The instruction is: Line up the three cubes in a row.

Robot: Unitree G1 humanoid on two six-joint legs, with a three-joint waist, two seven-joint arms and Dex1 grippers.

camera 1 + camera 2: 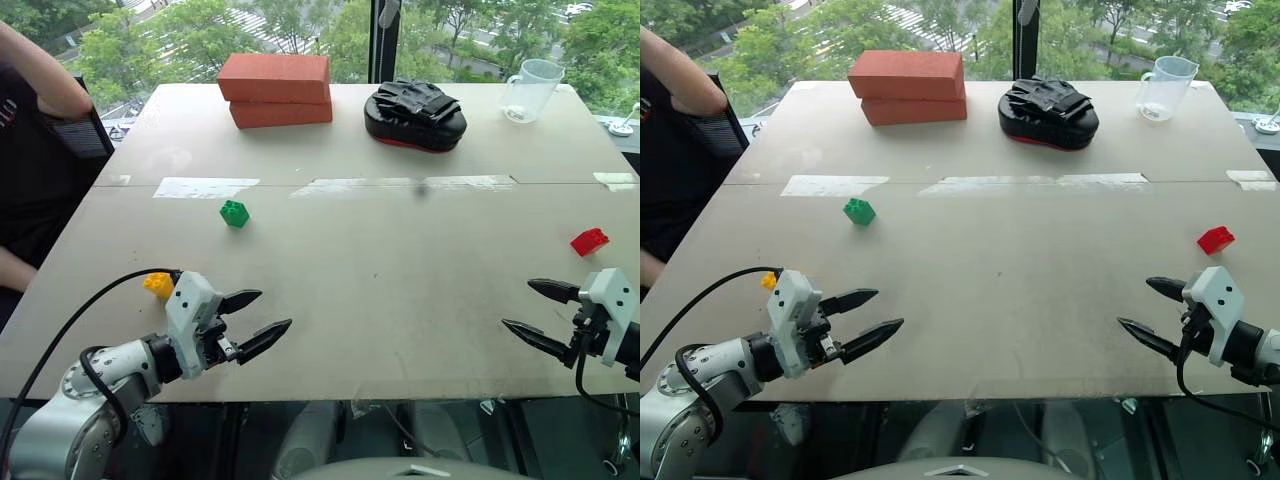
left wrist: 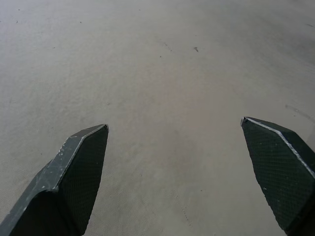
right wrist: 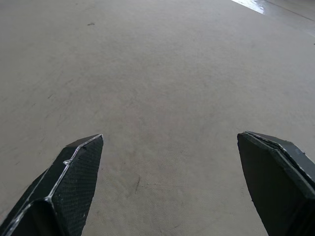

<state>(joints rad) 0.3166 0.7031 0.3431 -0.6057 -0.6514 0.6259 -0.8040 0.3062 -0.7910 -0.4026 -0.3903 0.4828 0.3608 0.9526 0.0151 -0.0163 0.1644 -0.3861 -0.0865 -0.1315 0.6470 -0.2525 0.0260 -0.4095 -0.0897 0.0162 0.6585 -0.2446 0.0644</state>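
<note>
The three cubes lay scattered and well apart on the desk [image 1: 400, 300], so no row had been started. The yellow cube [image 1: 158, 284] sat near the desk's left edge, just beside and behind the left gripper's [image 1: 262, 322] white housing. The green cube [image 1: 234, 213] lay farther out, ahead of that gripper and slightly to its left, near the strip of tape [image 1: 205, 187] running across the desk. The red cube [image 1: 589, 241] rested close to the right edge, just ahead of the right gripper [image 1: 530, 310].

Both grippers hovered low over the near edge of the desk with their fingers spread wide and nothing between them; each wrist view showed bare desk surface between the two black fingertips.

The left gripper pointed forward and inward, away from the yellow cube, so reaching it would probably call for drawing back and turning outward. The left arm was plainly nearer the yellow and green cubes, the right arm nearer the red. The right gripper pointed inward too, with the red cube off to its outer side rather than along its fingers.
</note>
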